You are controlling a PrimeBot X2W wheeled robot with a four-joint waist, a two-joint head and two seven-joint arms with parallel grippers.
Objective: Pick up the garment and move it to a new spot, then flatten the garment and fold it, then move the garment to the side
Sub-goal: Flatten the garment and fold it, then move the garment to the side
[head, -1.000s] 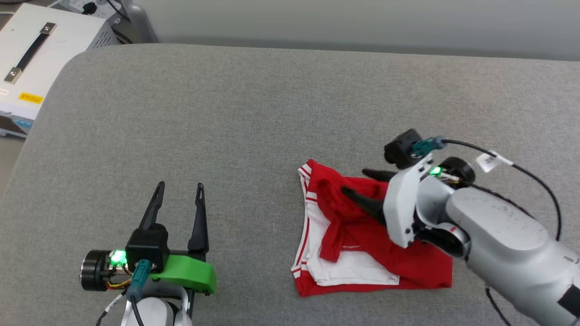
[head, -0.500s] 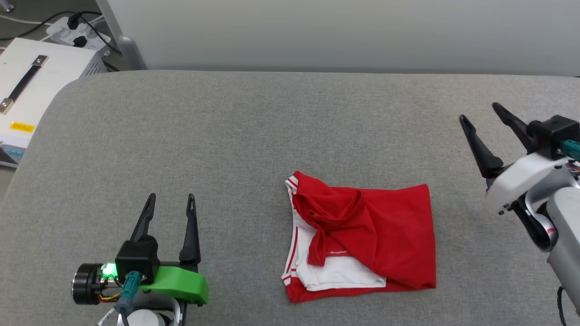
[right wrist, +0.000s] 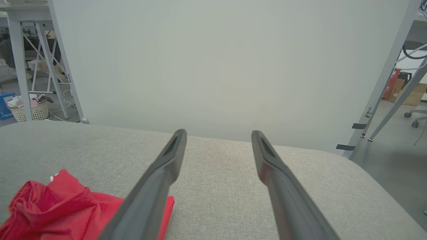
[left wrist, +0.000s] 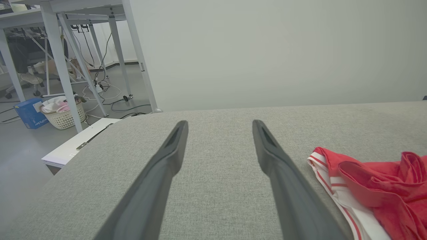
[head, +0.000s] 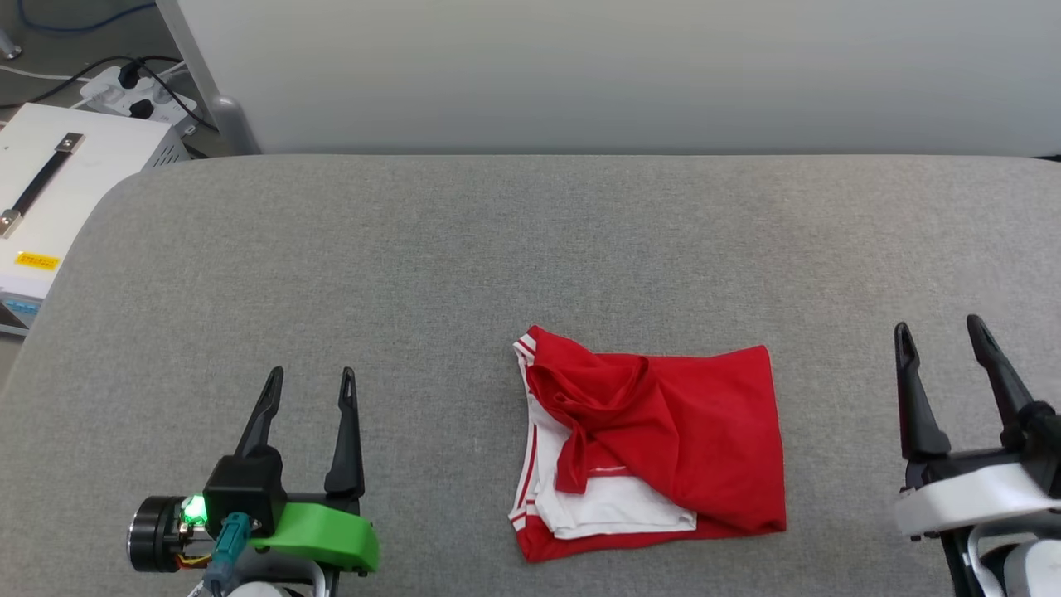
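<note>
The red short-sleeved jersey garment [head: 655, 452] lies in a loosely folded, rumpled bundle on the grey fabric-covered table [head: 497, 249]. A white sleeve panel with red-white striped trim shows along the garment's left and near edges. A twisted red layer is bunched over the garment's upper left part.

The left gripper [head: 311, 377] stands to the left of the garment, well apart from it. Its two long dark fingers are spread fully and hold nothing. The right gripper [head: 938, 327] stands to the right of the garment. Its fingers are spread equally wide and also hold nothing. Both pairs of fingers point away from the robot, parallel to the garment's side edges.

The garment sits between the two grippers. The bundle is close to square, slightly wider across than deep. The right gripper appears the nearer of the two, facing the garment's plain red folded edge. To move the garment aside, that arm would need to turn inward and descend onto this edge.
</note>
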